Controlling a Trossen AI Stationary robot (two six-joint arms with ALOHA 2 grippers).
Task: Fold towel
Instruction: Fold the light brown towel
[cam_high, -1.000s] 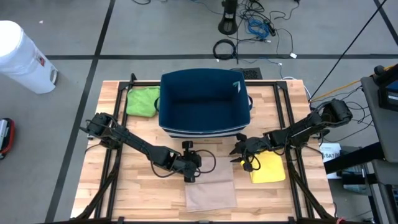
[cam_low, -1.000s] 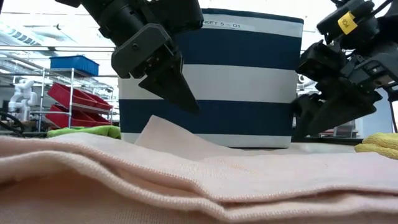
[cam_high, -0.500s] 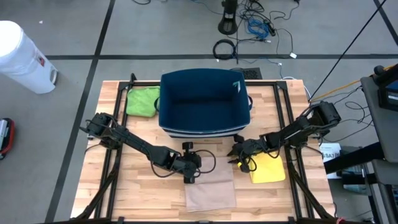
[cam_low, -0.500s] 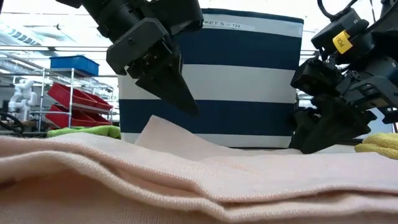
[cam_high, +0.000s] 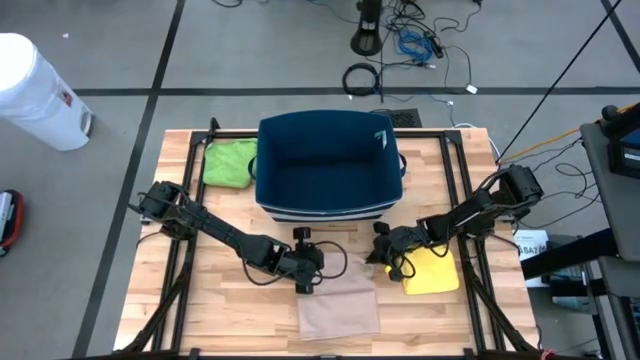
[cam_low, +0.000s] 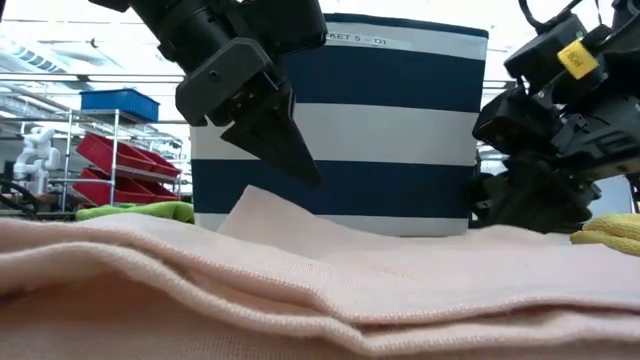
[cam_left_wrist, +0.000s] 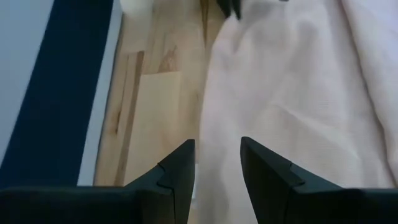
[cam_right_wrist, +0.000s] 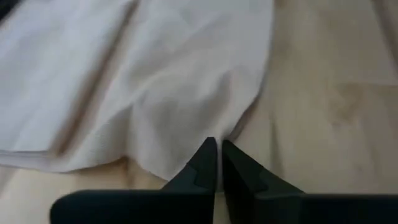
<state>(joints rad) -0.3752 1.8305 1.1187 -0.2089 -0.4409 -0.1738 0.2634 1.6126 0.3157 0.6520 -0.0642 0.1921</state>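
Observation:
A pale pink towel (cam_high: 338, 300) lies folded in several layers on the wooden table (cam_high: 210, 300), in front of the blue basket (cam_high: 330, 165). My right gripper (cam_high: 371, 257) is down at the towel's far right part and shut on its edge. My left gripper (cam_high: 308, 286) hangs open just above the towel's far left part. In the left wrist view its fingers (cam_left_wrist: 177, 171) stand on either side of the towel's left edge (cam_left_wrist: 208, 124) without touching it. In the low view a raised corner (cam_low: 250, 205) of the towel shows under the left gripper (cam_low: 290, 160). My right gripper pinches the towel's right edge (cam_right_wrist: 239, 127) between its two fingertips (cam_right_wrist: 205, 155), close to the far right corner. The fingers slant down from the table's right side. The towel rests slack on the table, and a shallow crease (cam_right_wrist: 143, 106) runs toward the fingertips.
The blue-and-white striped basket (cam_low: 340, 130) stands right behind the towel. A yellow cloth (cam_high: 432, 270) lies just to the right of the right gripper, and a green cloth (cam_high: 230, 162) lies at the far left. Black frame rails (cam_high: 180, 270) run along both table sides.
My right gripper has dropped and moved slightly toward the front onto the towel's right edge, then shut on it; a second ago its fingers were apart above the table. The left arm and the towel have kept still.

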